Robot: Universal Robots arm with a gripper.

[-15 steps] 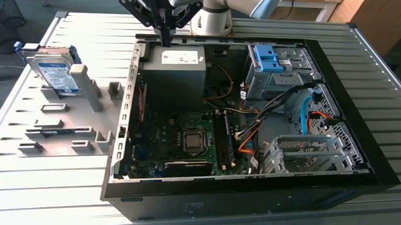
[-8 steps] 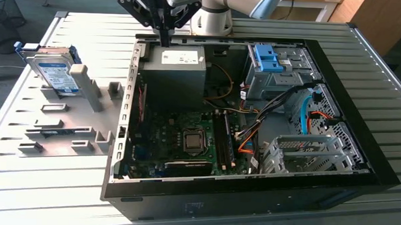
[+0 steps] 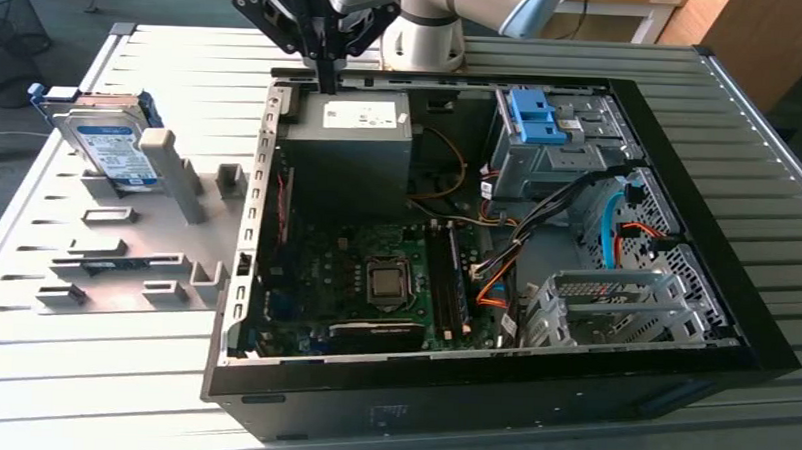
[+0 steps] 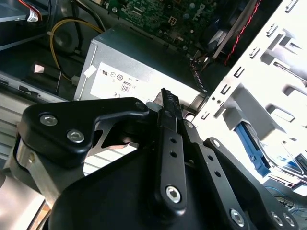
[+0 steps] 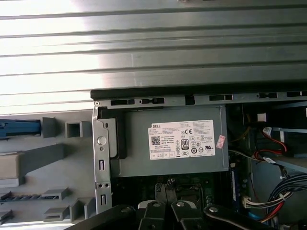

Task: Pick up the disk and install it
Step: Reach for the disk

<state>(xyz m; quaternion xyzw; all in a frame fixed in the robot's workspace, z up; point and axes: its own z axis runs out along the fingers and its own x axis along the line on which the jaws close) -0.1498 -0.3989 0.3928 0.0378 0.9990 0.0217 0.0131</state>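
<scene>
An open computer case (image 3: pixel 718 326) lies on the desk (image 3: pixel 541 65), filling its middle and the exterior view's right. Inside, the power supply (image 3: pixel 351 143) sits in the far corner toward the exterior view's left, with the motherboard (image 3: pixel 359 274) in front of it. A drive cage (image 3: pixel 612 307) stands in the near corner on the exterior view's right, and a latch bracket (image 3: pixel 536 115) sits in the bay behind it. Beside the case, on the exterior view's left, a holder plate (image 3: pixel 120 245) lies on the desk; the disk (image 3: pixel 111 145) stands on edge at its far end. The jaws hang above the power supply's far edge
</scene>
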